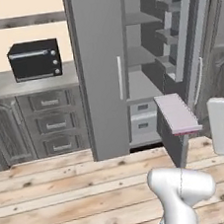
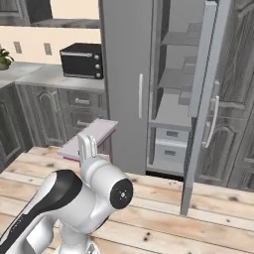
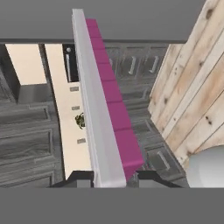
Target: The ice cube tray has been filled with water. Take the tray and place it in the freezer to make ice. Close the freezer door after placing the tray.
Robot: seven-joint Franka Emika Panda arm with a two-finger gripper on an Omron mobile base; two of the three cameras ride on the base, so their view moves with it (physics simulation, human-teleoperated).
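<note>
Toaster oven: black box-shaped toaster oven [image 1: 34, 59] standing on the grey bench [image 1: 28, 82], left of the freezer; dark carved wooden cabinet drawers [image 1: 53, 123] sit below it.
Plant: small green potted plant [image 2: 4, 58] at the far left of the bench in the right base view.
Freezer: tall plain grey two-door refrigerator cabinet [image 1: 99, 75]; left door closed, right compartment open, grey inner shelves [image 2: 173, 79] exposed, two pale drawers [image 1: 142, 120] at the bottom.
Freezer door: tall flat plain grey door panel [image 2: 201, 106] swung wide open, standing edge-on at the right of the compartment; slim pale vertical bar handle on its outer face, door racks on its inner face.
Ice cube tray: thin flat rectangular pale pinkish-white tray with darker pink rim [image 1: 176, 114], held in the air above the wooden floor [image 1: 69, 189], in front of the open compartment and outside it.
Fingers: the gripper [image 3: 111, 178] is closed onto one short end of the tray, one dark tip on each face; the tray extends straight away from the hand.
</note>
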